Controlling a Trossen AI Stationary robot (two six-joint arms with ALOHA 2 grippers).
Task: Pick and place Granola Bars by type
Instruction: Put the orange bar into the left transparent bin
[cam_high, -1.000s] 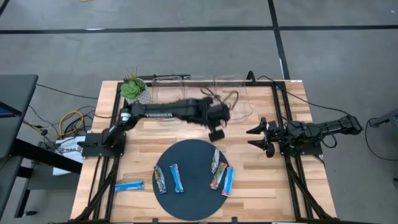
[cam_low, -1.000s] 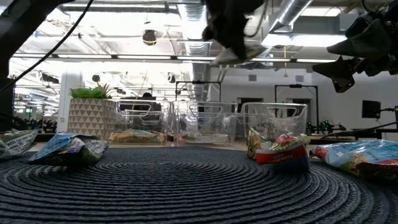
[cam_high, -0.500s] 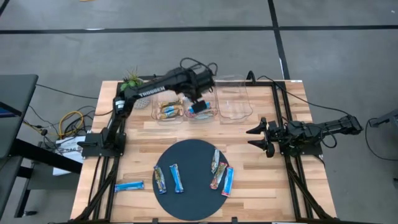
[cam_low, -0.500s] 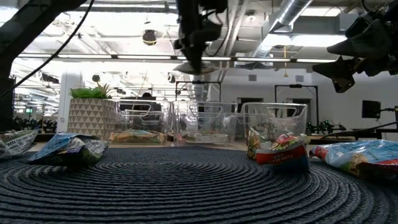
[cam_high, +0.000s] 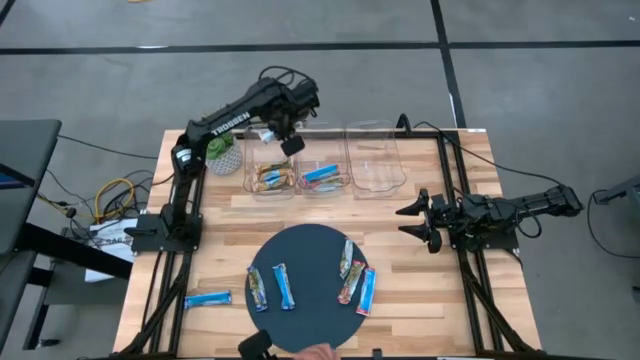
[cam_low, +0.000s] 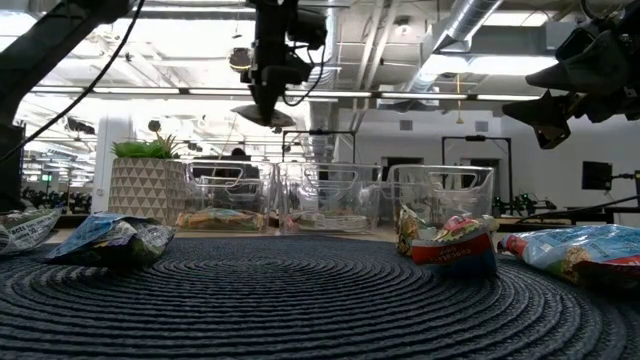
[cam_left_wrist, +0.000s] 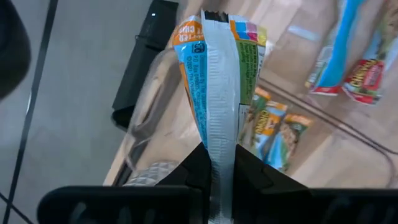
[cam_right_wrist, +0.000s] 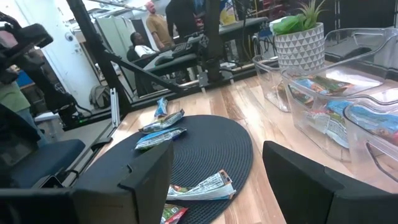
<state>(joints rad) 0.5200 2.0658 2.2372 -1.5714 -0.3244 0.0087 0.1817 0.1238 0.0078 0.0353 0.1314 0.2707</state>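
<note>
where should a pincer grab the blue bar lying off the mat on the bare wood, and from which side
Take the blue bar across its narrow width, near the middle, coming straight down from above. It lies flat on the table, its long axis running left to right in the high view, apart from the round mat, so the pincer's fingers have bare wood on both long edges.

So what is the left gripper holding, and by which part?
The left gripper pinches one end of a multicoloured bar. The right gripper holds nothing.
</note>
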